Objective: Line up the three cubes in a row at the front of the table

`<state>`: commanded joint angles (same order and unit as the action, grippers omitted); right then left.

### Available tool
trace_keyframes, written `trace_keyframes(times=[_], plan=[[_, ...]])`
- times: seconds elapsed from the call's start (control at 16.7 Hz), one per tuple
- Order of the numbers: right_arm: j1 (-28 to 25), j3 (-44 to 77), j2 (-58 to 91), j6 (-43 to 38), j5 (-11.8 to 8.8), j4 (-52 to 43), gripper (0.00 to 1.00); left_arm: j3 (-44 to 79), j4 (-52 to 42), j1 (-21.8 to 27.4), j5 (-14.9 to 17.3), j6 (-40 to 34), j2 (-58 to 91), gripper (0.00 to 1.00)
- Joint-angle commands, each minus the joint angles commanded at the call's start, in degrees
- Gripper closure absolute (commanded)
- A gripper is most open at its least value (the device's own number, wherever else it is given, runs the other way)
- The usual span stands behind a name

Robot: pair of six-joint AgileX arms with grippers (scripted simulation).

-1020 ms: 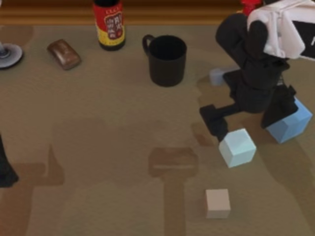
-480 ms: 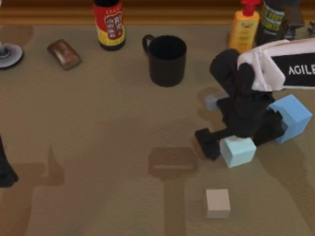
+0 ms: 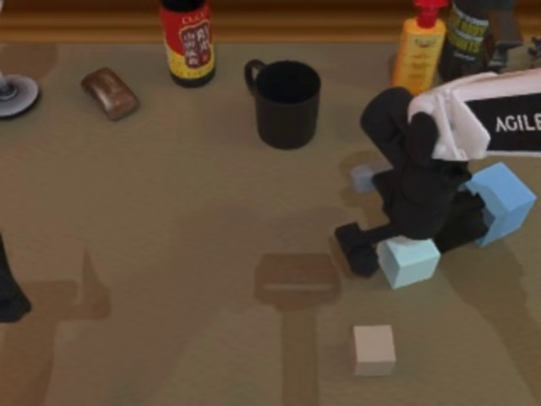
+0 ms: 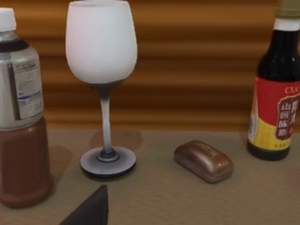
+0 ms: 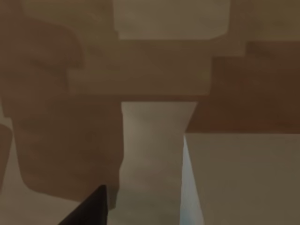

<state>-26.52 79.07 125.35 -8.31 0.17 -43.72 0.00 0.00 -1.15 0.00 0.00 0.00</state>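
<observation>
The pale mint-white cube (image 3: 410,262) sits right of centre on the table (image 3: 169,254). My right gripper (image 3: 414,241) is low over it and open, one finger left of the cube and the other to its right. In the right wrist view the mint cube (image 5: 243,183) fills one side, with one dark fingertip (image 5: 91,208) apart from it. The sky-blue cube (image 3: 505,199) rests just to the right of the right gripper. Alone near the front edge lies the small beige cube (image 3: 374,349). My left gripper (image 3: 8,296) is parked at the left edge, open.
Along the back stand a black mug (image 3: 287,101), a soy sauce bottle (image 3: 188,42), a yellow bottle (image 3: 420,46) and a dark bottle (image 3: 469,34). A brown rounded lump (image 3: 110,93) and a wine glass (image 4: 102,84) are back left. A small grey-blue piece is part of the right gripper.
My right arm has come down and forward so that its fingers straddle the mint cube. The cubes have stayed where they were. The left arm has not moved.
</observation>
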Motion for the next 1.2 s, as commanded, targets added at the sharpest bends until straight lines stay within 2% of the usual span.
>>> trace_keyframes(times=[0.66, 1.2], plan=[[0.0, 0.0, 0.0, 0.0, 0.0, 0.0, 0.98, 0.0, 0.0, 0.0, 0.0, 0.0, 0.0, 0.0], [0.11, 0.46, -1.38, 0.06, 0.17, -0.54, 1.0, 0.0, 0.0, 0.0, 0.0, 0.0, 0.0, 0.0]])
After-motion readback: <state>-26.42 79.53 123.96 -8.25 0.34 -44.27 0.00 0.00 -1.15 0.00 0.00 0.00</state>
